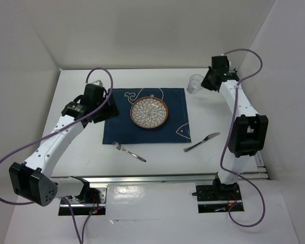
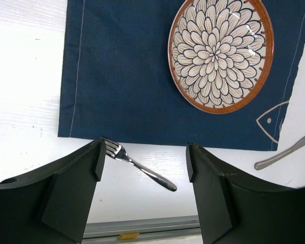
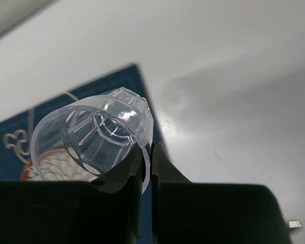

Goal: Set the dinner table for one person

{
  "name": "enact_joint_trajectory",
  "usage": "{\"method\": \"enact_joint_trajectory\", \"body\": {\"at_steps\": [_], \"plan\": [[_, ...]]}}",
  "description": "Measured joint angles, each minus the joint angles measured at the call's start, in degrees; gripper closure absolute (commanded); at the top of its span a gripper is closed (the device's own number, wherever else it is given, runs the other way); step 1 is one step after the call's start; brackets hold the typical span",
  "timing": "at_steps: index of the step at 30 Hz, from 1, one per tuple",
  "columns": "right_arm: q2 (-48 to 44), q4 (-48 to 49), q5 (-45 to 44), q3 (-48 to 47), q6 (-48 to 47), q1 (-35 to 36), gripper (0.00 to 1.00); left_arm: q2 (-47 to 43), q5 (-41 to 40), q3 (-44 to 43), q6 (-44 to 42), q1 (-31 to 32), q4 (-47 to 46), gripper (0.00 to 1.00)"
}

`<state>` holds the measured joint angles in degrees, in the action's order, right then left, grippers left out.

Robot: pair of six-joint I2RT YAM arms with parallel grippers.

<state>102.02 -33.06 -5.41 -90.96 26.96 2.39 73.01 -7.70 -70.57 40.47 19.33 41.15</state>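
The white desk is seen spread out in front of both arms, and a navy placemat is laid flat near its middle. A flower-patterned plate with a brown rim is set on the far half of the placemat. A fork is laid on the bare desk just off the placemat's near edge, toward the left. A knife is laid off the near right corner.

The left jaws are held wide apart over the placemat's left edge. In the left wrist view, the fork's tines are framed just inside one of them.

The right jaws are clamped together on the wall of a clear glass beside the placemat's far right corner. The glass is lifted off the desk.
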Motion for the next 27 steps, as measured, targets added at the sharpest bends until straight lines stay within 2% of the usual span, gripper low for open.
{"method": "enact_joint_trajectory", "body": {"at_steps": [4, 9, 14, 27], "plan": [[7.9, -0.4, 0.2, -14.4, -1.0, 4.5, 1.00, -1.5, -0.2, 0.2, 0.0, 0.0, 0.8, 0.19], [18.4, -2.5, -0.1, -23.7, -1.4, 8.2, 1.00, -3.4, -0.9, 2.3, 0.9, 0.3, 1.2, 0.19], [24.4, -5.7, -0.5, -24.8, -1.5, 9.8, 1.00, -8.2, -1.4, 7.8, 2.6, 0.4, 2.1, 0.19], [26.3, -7.2, -2.9, -25.4, -1.6, 10.1, 1.00, -8.9, -2.8, 8.2, 3.5, 1.0, 2.8, 0.19]]}}
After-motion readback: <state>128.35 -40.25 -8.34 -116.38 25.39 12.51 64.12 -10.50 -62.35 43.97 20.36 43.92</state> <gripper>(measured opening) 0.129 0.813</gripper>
